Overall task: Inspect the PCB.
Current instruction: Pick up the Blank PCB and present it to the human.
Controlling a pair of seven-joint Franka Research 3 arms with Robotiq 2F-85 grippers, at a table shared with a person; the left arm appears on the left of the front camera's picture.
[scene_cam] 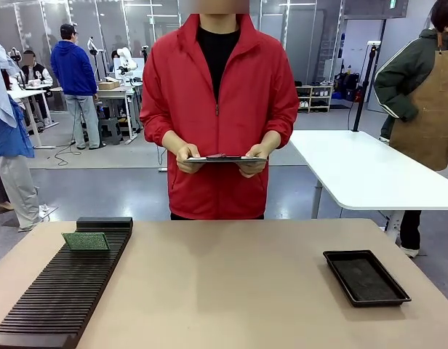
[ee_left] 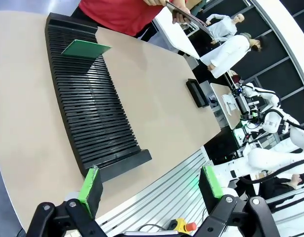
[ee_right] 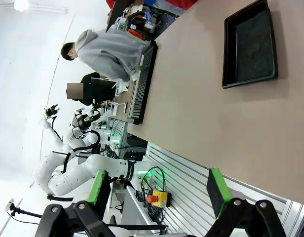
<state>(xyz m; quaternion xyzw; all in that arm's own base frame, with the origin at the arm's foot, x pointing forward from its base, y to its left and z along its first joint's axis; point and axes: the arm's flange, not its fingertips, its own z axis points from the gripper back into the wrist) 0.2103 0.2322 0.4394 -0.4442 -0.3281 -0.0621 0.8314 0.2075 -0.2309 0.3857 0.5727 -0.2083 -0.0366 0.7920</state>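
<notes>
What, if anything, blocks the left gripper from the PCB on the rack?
Likely nothing, so probably yes: the left gripper is open, and the PCB sits uncovered at the slotted rack's far end, on that arm's side.

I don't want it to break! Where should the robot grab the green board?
Probably the raised free edge of the PCB, coming from above. Its other edge sits in the slotted rack, and the board is thin, so squeezing its two flat faces should work.

PCB [scene_cam: 86, 241] matt, dotted; rack [scene_cam: 64, 291] blk ribbed plastic; tray [scene_cam: 366, 280] matt blk; tabletop [scene_cam: 224, 291] smooth.
</notes>
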